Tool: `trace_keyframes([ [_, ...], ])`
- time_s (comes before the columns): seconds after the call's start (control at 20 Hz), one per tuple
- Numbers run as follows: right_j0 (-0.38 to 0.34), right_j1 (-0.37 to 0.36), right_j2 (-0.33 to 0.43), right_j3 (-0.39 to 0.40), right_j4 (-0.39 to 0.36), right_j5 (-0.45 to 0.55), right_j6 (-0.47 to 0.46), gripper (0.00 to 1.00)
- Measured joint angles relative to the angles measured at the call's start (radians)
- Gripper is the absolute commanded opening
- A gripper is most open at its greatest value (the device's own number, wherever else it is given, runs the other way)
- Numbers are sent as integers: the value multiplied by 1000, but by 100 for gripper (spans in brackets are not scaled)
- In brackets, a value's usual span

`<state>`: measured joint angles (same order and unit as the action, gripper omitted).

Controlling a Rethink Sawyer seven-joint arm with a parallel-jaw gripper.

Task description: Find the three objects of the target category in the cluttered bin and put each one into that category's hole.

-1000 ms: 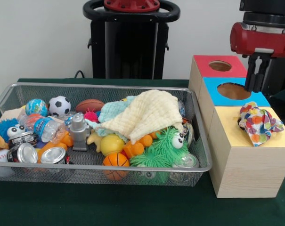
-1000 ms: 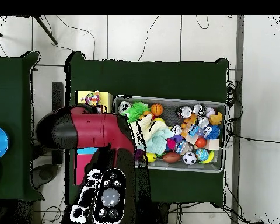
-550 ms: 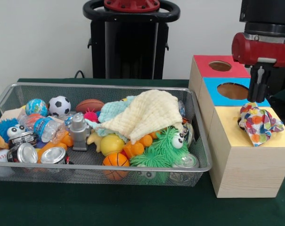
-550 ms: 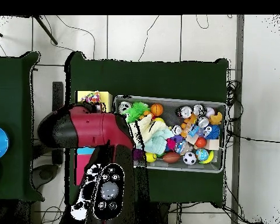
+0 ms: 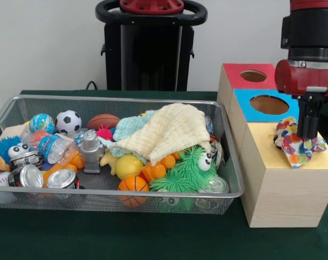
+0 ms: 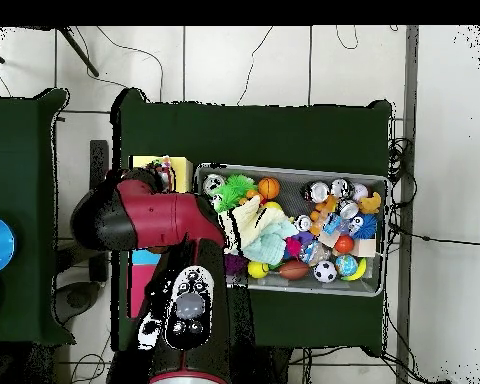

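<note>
A multicoloured patterned cloth [image 5: 293, 151] lies crumpled over the hole of the yellow-topped box [image 5: 264, 157], spilling toward its right edge. My gripper [image 5: 307, 135] points down at a slant onto this cloth, its fingers [image 5: 307, 116] shut together with nothing held, the tips at the cloth's top. In the wire bin [image 5: 126, 193] a cream cloth [image 5: 166, 130] drapes over the toys, and a pale blue cloth [image 5: 128, 127] lies beside it. In the overhead view the red arm [image 6: 149, 215] hides the gripper; only a bit of the patterned cloth [image 6: 165, 168] shows on the yellow box [image 6: 178, 175].
Behind the yellow box stand a blue box with an open hole [image 5: 269, 104] and a red box with an open hole [image 5: 253, 76]. The bin also holds balls, cans, a water bottle [image 5: 50, 146], a grey figure [image 5: 90, 149] and fuzzy green toys [image 5: 193, 168].
The gripper has moved from above the blue box forward over the yellow box and come down onto the patterned cloth. The bin's contents have not moved.
</note>
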<state>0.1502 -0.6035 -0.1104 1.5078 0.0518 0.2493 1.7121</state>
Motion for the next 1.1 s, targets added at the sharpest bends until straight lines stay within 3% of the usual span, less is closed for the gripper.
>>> trace_keyframes([
  [1.1, 0, 57, 0, -1, 0, -1, 0, 0],
])
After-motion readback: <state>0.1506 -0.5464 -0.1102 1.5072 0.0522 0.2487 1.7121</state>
